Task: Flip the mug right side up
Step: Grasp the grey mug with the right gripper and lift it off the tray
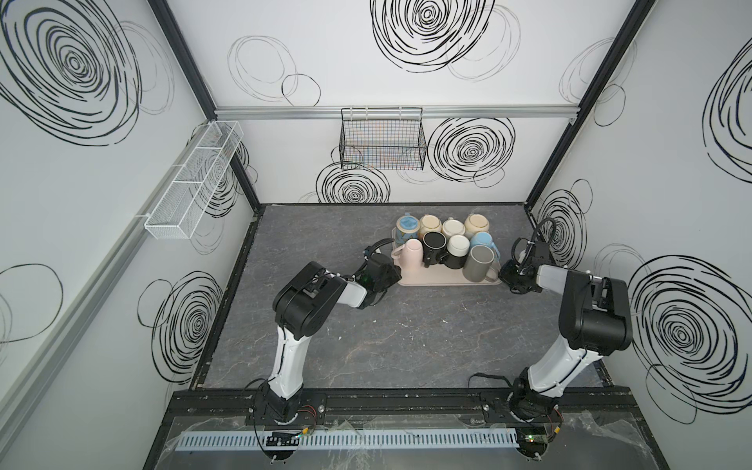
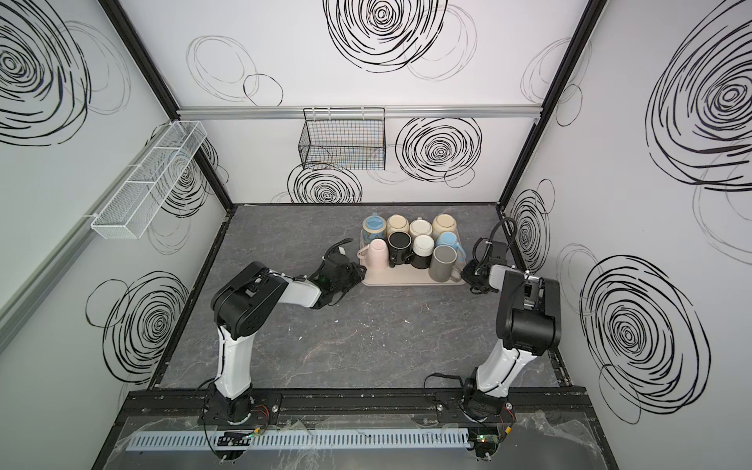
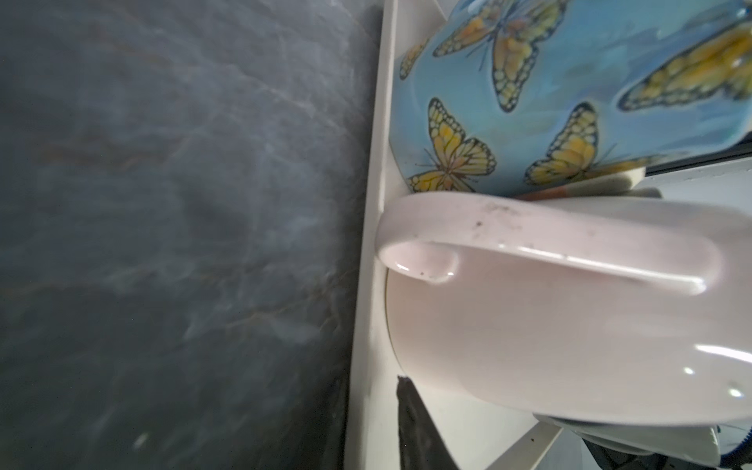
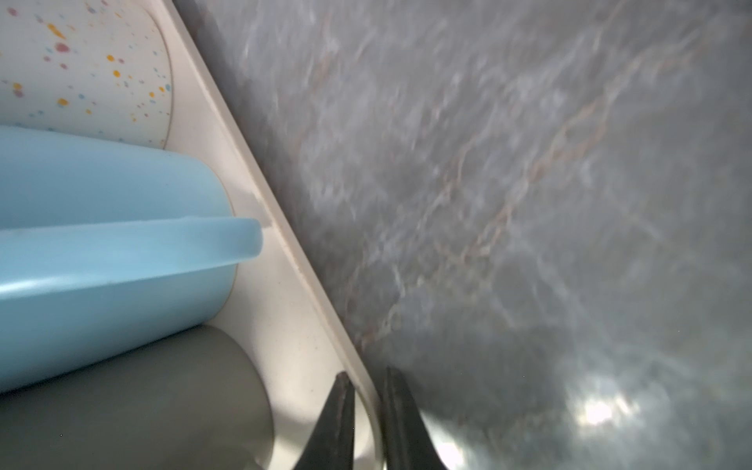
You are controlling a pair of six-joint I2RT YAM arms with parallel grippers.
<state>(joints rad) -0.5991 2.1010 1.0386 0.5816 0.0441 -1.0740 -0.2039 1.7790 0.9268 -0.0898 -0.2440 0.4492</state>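
Several mugs stand bottom up, packed on a beige tray (image 1: 431, 280) (image 2: 398, 280) at the back of the table. The pink mug (image 1: 413, 254) (image 3: 569, 325) is at the tray's front left corner, its handle toward my left gripper (image 1: 396, 272) (image 3: 374, 390). That gripper sits at the tray's left rim: one dark finger (image 3: 411, 427) lies inside the rim and a dark shape lies just outside it. My right gripper (image 1: 504, 278) (image 4: 364, 376) straddles the tray's right rim with its opening fingers, next to the grey mug (image 4: 142, 398) and the light blue mug (image 4: 101, 252).
A butterfly mug (image 3: 549, 89) stands behind the pink one, and a speckled mug (image 4: 81, 69) behind the light blue one. A black wire basket (image 1: 382, 140) hangs on the back wall and a white mesh basket (image 1: 195, 179) on the left wall.
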